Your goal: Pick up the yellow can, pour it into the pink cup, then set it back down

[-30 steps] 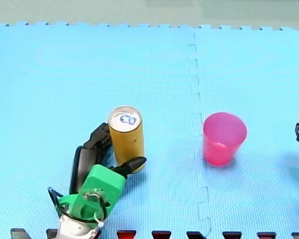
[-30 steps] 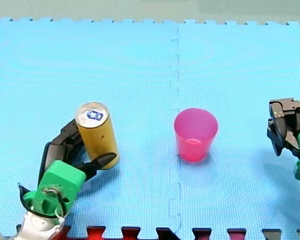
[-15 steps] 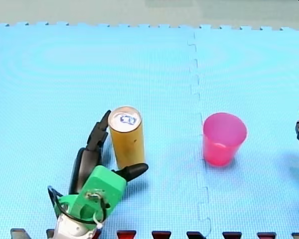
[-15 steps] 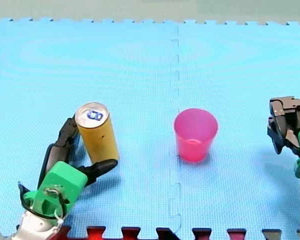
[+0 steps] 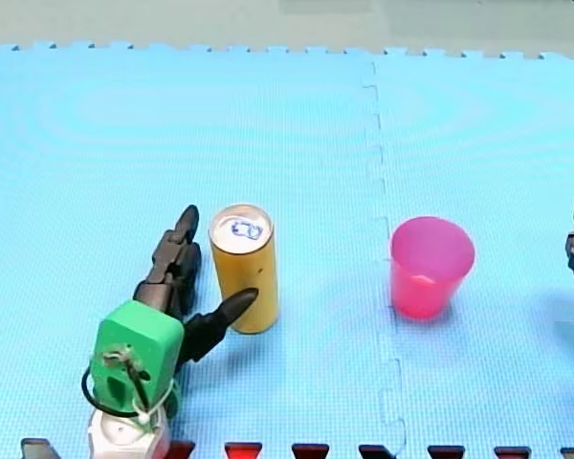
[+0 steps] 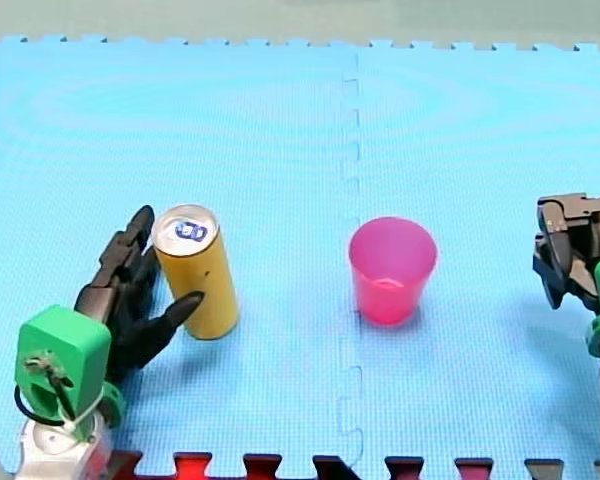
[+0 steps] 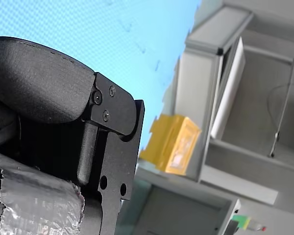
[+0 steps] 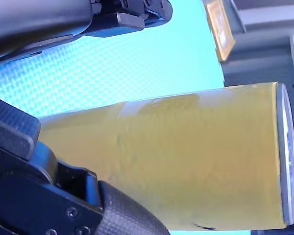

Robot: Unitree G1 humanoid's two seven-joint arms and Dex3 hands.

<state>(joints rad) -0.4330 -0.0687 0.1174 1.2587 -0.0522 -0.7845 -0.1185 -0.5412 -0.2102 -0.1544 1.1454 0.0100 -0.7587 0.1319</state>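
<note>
Beside the yellow can point(image 5: 244, 273), which stands upright on the blue foam mat point(image 5: 297, 124): left robot hand point(image 5: 185, 298), open wide, fingers point(image 5: 177, 253) straight along the can's left side, thumb point(image 5: 226, 314) reaching to its lower front. The can sits between them with no closed grasp; whether the thumb tip touches it cannot be told. Pink cup point(image 5: 430, 268): upright, well to the right of the can, across the mat seam. Right robot hand point(image 6: 570, 250): far right of the can, beyond the cup, curled, holding nothing.
</note>
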